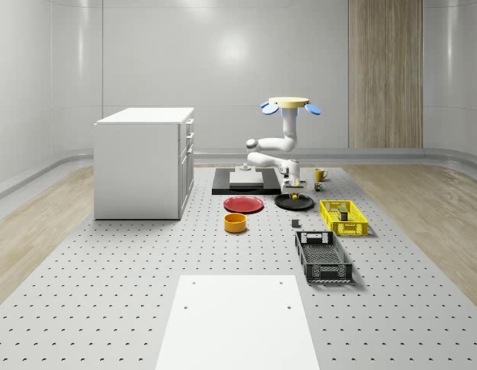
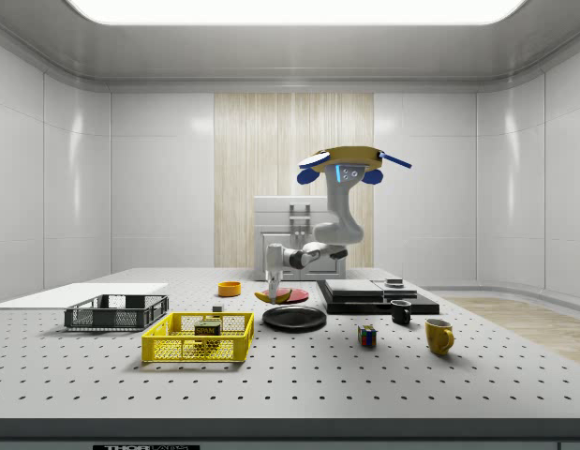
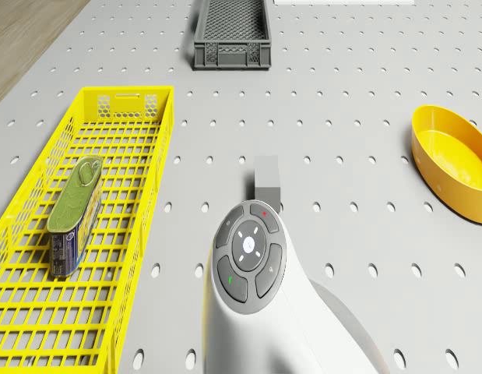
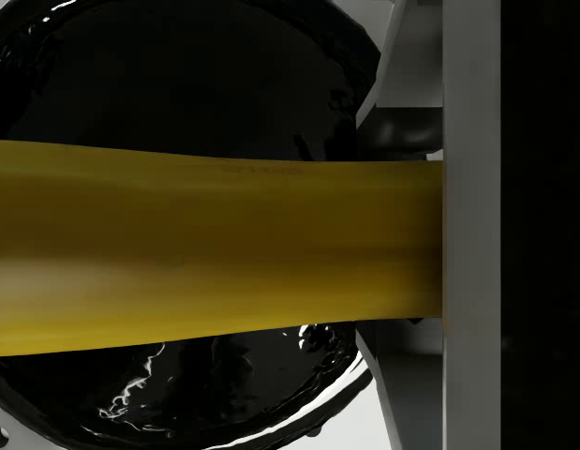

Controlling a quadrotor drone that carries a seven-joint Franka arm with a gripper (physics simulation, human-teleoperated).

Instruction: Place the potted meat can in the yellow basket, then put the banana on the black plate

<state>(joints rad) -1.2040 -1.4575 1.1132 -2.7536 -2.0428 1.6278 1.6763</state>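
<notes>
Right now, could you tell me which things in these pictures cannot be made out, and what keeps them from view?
- Banana, wrist view: both ends cut off, one by the picture's edge, one behind a finger.
- Black plate, wrist view: its middle hidden by the banana.
- End effector, side view: too small to tell whether the banana touches the plate.
- Can in the yellow basket, drone view: label too small to read.

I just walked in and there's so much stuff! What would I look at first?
Probably the flying drone, hovering above the table beside the black plate, its white arm bent down. Its gripper holds a yellow banana just over that plate. Nearby, the potted meat can already lies in the yellow basket.
</notes>
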